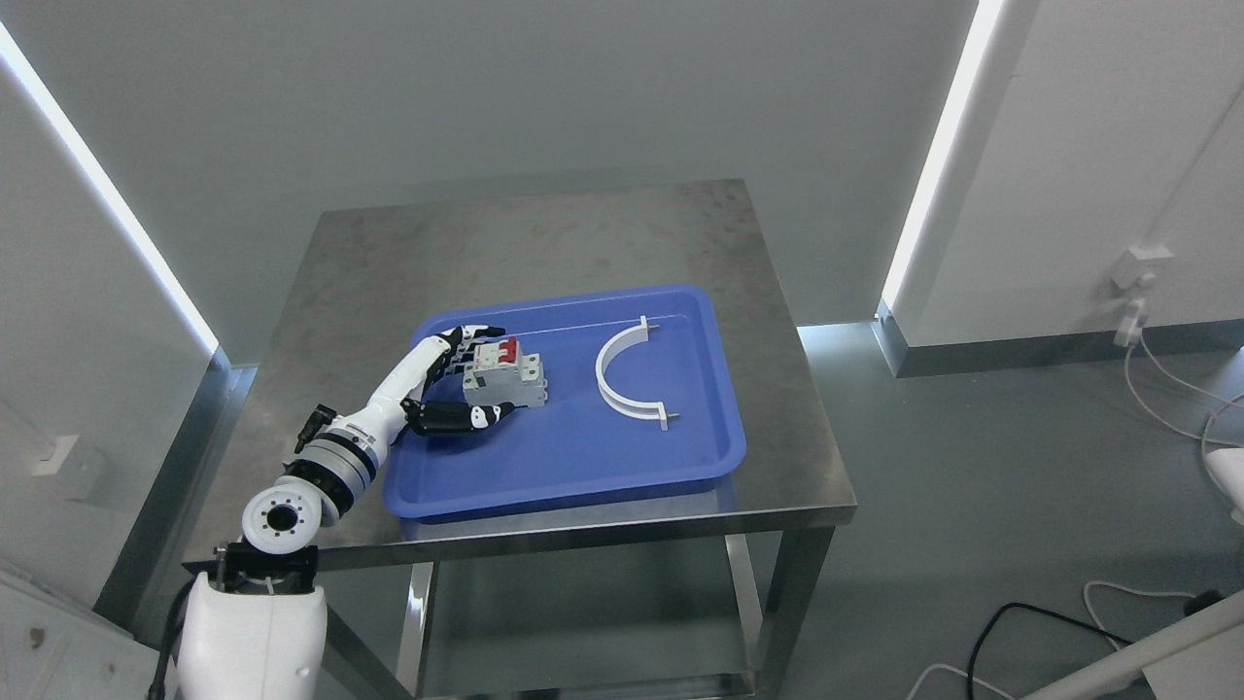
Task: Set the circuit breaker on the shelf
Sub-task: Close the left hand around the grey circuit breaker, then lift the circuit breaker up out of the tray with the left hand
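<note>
Left of centre, the left robot hand point(465, 377) cups the circuit breaker point(503, 374) inside the blue tray point(583, 467); whether its half-hidden fingers point(476, 333) actually grip is unclear.

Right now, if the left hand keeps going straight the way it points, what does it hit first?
The circuit breaker. The left hand points right across the blue tray, fingers above and thumb below the breaker's left side. Contact may already exist; depth is unclear.
</note>
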